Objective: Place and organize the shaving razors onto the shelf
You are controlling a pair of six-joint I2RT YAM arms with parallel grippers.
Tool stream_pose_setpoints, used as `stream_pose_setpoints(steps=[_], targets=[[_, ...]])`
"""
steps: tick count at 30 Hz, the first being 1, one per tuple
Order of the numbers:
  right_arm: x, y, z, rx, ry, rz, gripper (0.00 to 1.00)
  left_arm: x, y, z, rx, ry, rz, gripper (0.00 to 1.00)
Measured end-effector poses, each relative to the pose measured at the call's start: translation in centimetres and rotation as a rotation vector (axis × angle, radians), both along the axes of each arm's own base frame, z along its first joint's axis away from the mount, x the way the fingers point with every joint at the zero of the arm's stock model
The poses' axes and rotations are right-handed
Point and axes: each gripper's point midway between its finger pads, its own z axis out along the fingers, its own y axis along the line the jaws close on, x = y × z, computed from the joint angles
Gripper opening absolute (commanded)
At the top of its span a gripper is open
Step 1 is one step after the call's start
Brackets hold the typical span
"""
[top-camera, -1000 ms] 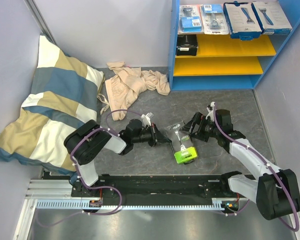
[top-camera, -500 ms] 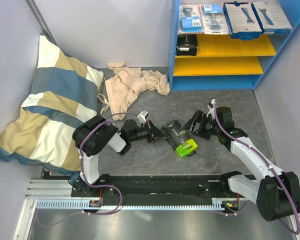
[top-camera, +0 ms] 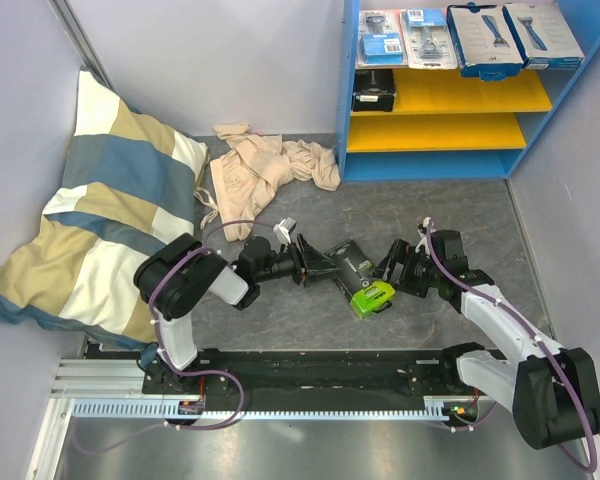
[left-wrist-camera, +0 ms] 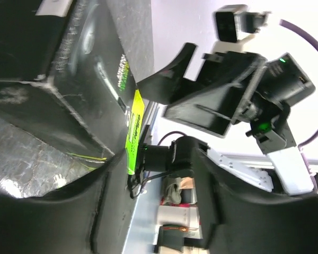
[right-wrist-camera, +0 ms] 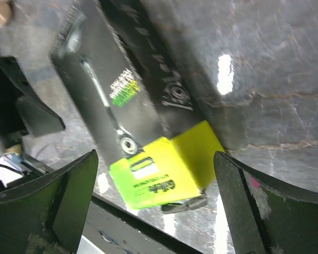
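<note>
A black razor box with a lime-green end lies flat on the grey table. My left gripper is open at the box's black end, with nothing between its fingers. My right gripper is open, its fingers either side of the lime end and apart from it. On the shelf, two blister packs and two white-blue boxes lie on the top board. Another black box sits on the upper yellow board.
A beige cloth lies crumpled left of the shelf. A striped pillow leans in the left corner. The black base rail runs along the near edge. The lower yellow board carries nothing.
My left gripper was shut empty beside the black box and has opened, leaving the box flat on the table. My right gripper has moved down to the lime end.
</note>
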Motion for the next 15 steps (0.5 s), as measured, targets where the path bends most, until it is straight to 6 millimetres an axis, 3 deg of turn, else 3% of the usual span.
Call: stream_pose_setpoints(steps=[4,10,15], targets=[[-0.3,0.4,-1.1,0.017,0.015,0.021,0.98,-0.1,0.2,-0.3,0.064,-0.027,-0.005,0.76],[-0.4,1.2,-3.3,0.047,0.059,0.057,0.98,0.1,0.4,-2.1,0.161,-0.013,-0.013,0.77],[-0.6,2.3,-3.2,0.088,0.033,0.104,0.96,0.0,0.0,-4.3,0.215,0.032,-0.029,0.76]])
